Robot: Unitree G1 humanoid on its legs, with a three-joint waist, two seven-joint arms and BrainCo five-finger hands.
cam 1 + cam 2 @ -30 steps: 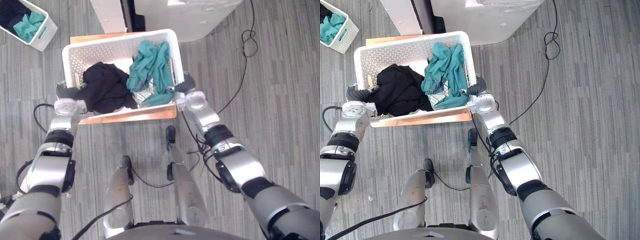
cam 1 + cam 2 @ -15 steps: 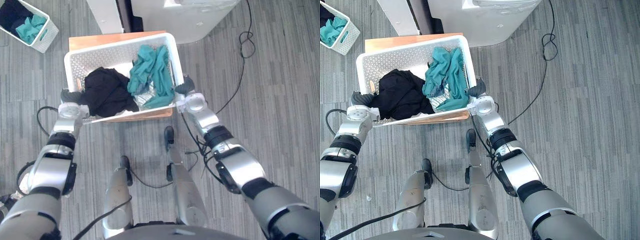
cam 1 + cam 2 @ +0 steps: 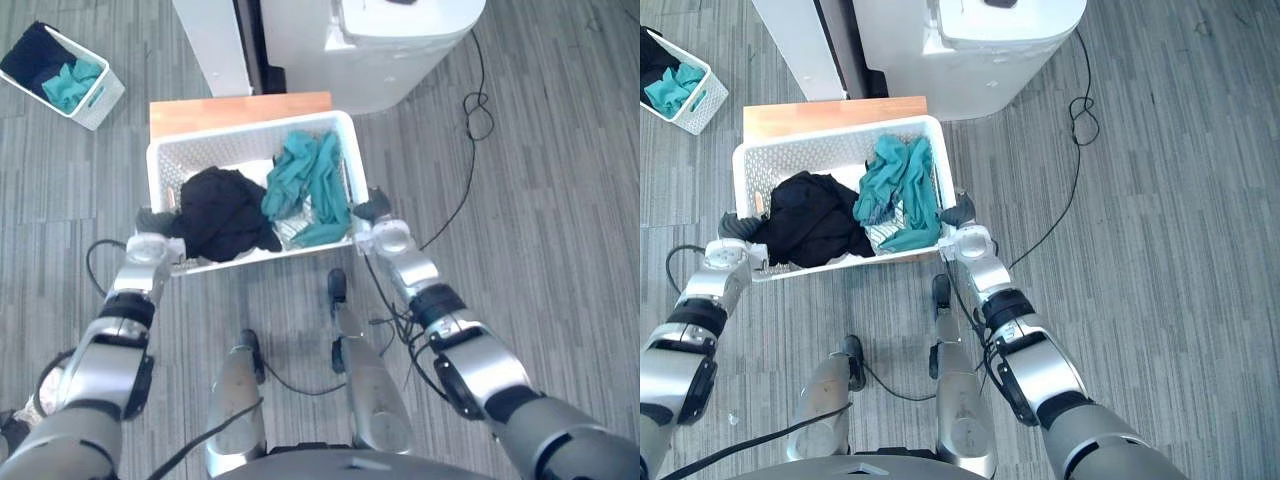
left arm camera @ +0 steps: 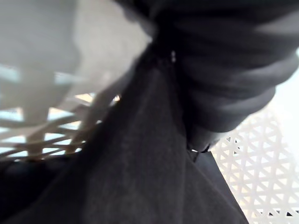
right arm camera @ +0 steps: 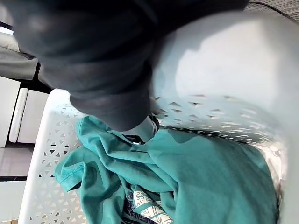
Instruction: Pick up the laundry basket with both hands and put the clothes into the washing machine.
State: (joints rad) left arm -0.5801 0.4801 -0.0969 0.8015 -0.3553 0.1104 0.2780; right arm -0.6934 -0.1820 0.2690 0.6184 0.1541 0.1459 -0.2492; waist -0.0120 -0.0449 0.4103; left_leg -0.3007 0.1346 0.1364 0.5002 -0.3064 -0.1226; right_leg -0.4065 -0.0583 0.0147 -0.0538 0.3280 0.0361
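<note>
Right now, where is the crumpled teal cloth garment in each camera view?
Left eye view: crumpled teal cloth garment, right half of the white perforated plastic basket.
Right eye view: garment, same right half.
Right wrist view: garment against the basket wall.
Left wrist view: black cloth garment.
Shared landmark: basket's white lattice.

Matt plastic basket [image 3: 230,150] (soft cloth [image 3: 305,185] inside)

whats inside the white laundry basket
A black garment on the robot's left, a teal garment on its right, with patterned cloth peeking beneath the teal. Anything under them is covered.
</note>
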